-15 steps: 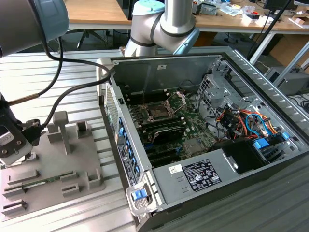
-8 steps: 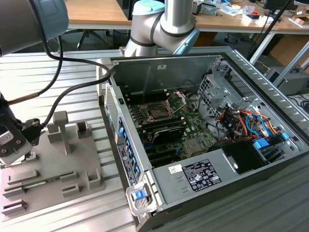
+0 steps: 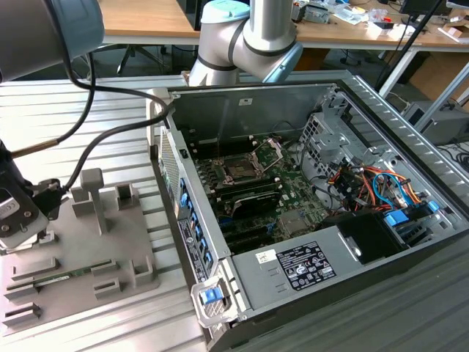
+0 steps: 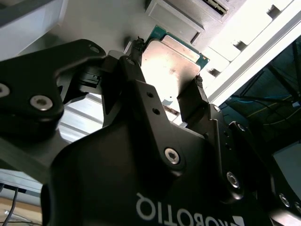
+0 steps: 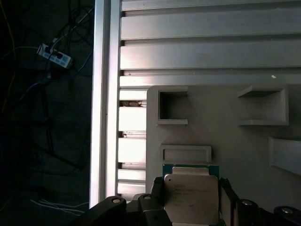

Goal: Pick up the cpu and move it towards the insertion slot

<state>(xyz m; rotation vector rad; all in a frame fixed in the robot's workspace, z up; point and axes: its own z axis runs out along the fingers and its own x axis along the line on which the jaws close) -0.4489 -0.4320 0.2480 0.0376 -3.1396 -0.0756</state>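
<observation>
Clenching the cpu over the tray, the gripper has its grasp; insertion slot, well apart from tray, unreached.

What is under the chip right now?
The grey tray lies beneath the chip, which the hand grips by two edges. The chip itself covers the spot straight below, so contact or a gap cannot be seen.

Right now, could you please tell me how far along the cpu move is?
Done: the hand is closed on the cpu, gripping it by two opposite edges in both wrist views. In hand: the cpu, over the grey tray; whether it is clear of the tray I cannot tell. Left: the carry, since the insertion slot sits inside the computer case, towards the exterior view's right, well apart from the hand.
</observation>
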